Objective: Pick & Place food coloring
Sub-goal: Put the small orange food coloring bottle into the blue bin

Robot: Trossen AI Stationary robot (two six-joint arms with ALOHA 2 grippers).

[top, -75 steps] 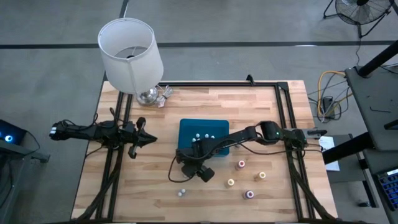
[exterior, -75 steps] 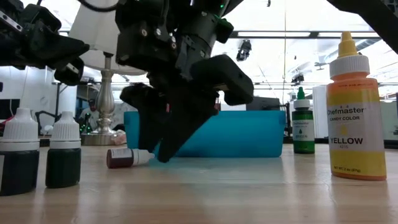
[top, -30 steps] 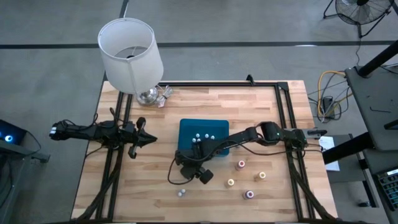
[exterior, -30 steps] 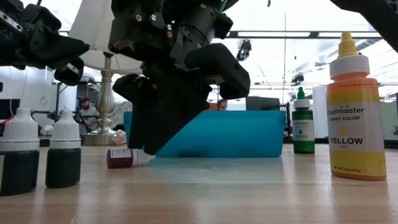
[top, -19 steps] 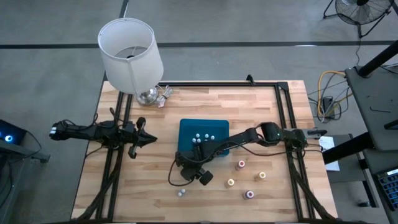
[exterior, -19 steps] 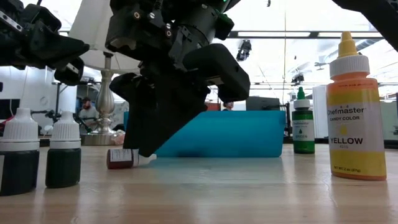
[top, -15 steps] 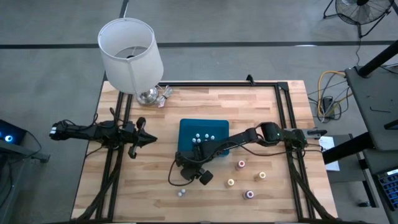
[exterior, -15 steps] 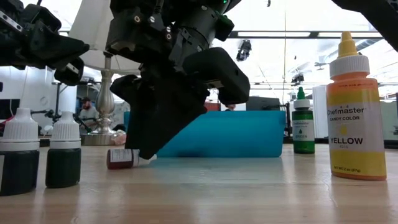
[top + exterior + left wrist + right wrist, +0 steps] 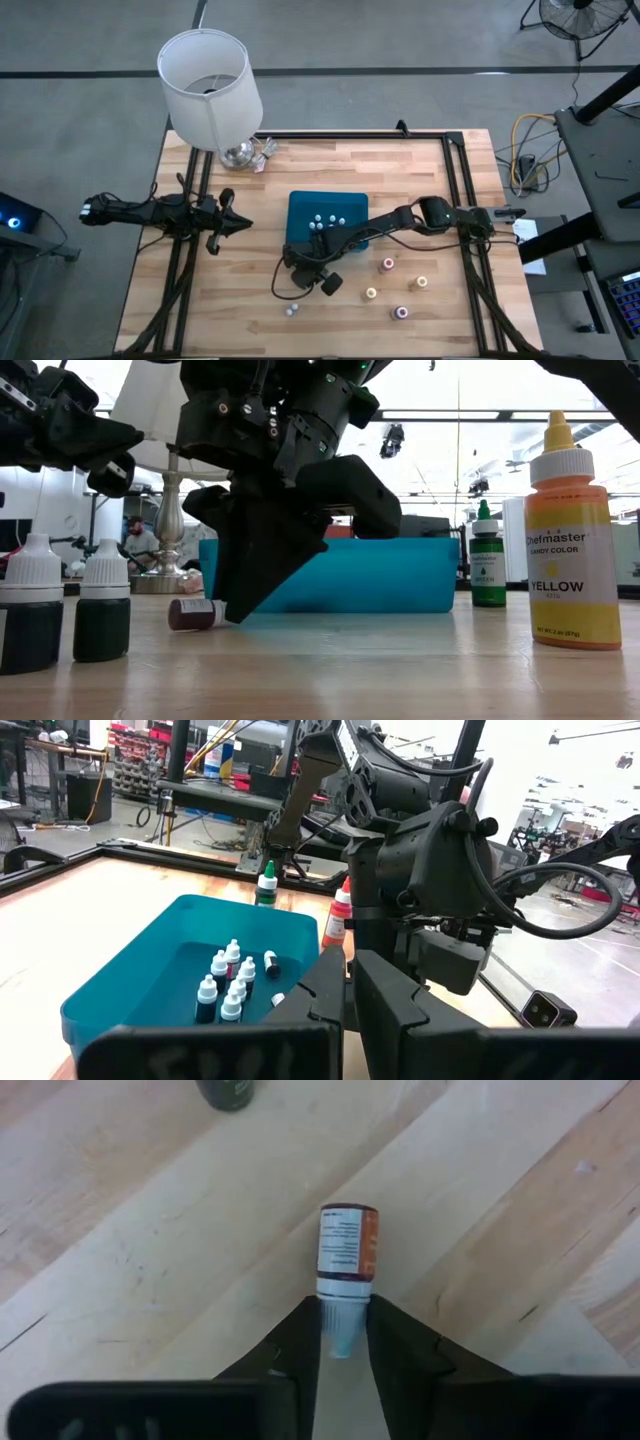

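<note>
A small dark-red food coloring bottle (image 9: 347,1250) with a white cap lies on its side on the wooden table, near the blue tray's (image 9: 296,205) near left corner. It also shows in the low view (image 9: 193,614). My right gripper (image 9: 342,1342) points down at it and is closing on its cap. Several small white-capped bottles (image 9: 230,982) lie in the tray. More small bottles stand on the table: (image 9: 388,265), (image 9: 421,282), (image 9: 371,294), (image 9: 401,312), (image 9: 291,310). My left gripper (image 9: 240,222) waits shut at the table's left. My right gripper has the lying bottle's white cap (image 9: 341,1312) between its two fingers, at their free ends. The fingers come from above, slanting down, and lie along the bottle's length, past its cap end. The bottle's body rests on its side on the table.
A lamp with a white shade (image 9: 210,90) stands at the far left corner. In the low view two dark white-capped bottles (image 9: 65,605) stand near at the left, and a yellow (image 9: 572,535) and a green bottle (image 9: 488,555) at the right. Black frame rails (image 9: 455,180) run along the table's sides.
My right gripper has crept a little toward the table's left edge, with its fingertips low at the table, closing in on the lying bottle's cap. The bottle has slid slightly the same way and still lies on its side.
</note>
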